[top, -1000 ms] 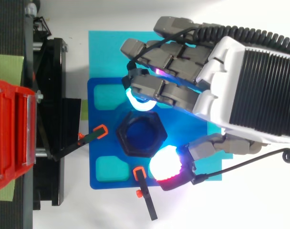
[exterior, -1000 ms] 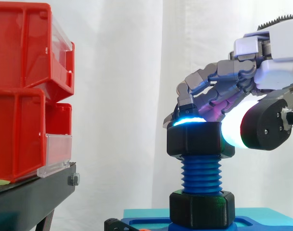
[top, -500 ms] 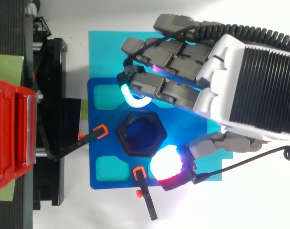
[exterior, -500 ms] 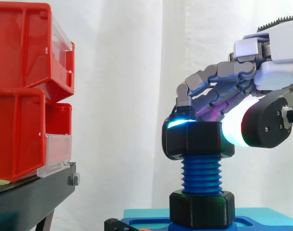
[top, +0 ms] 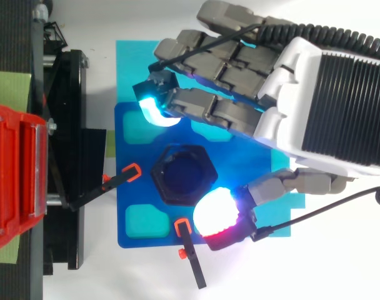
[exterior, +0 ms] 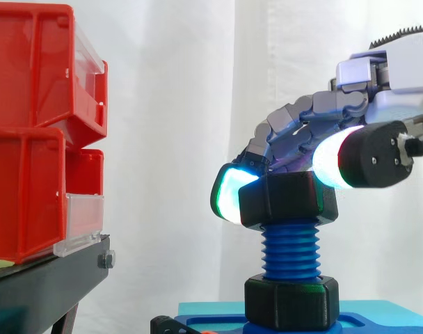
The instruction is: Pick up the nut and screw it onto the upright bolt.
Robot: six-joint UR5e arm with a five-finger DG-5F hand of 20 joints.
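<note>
opening around black nut (exterior: 288,200) atop blue bolt (exterior: 291,252): curled robot hand (top: 240,69); red bins (exterior: 30,69) contents hidden.

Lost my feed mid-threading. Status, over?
Hand arched over the nut, grip unclear. Nut on top of upright bolt, threads bare below. Second nut at the base; nothing blocking.

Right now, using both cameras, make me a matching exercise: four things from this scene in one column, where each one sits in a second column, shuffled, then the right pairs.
Things
1. nut
2. bolt
3. red bins
4. hand

Places
A. upright on the blue base, threads bare
B. reaching in from the side view's right, over the nut
C. at the top of the bolt
D. stacked on the black stand, at the side view's left

Pairs: 1-C, 2-A, 3-D, 4-B
</note>
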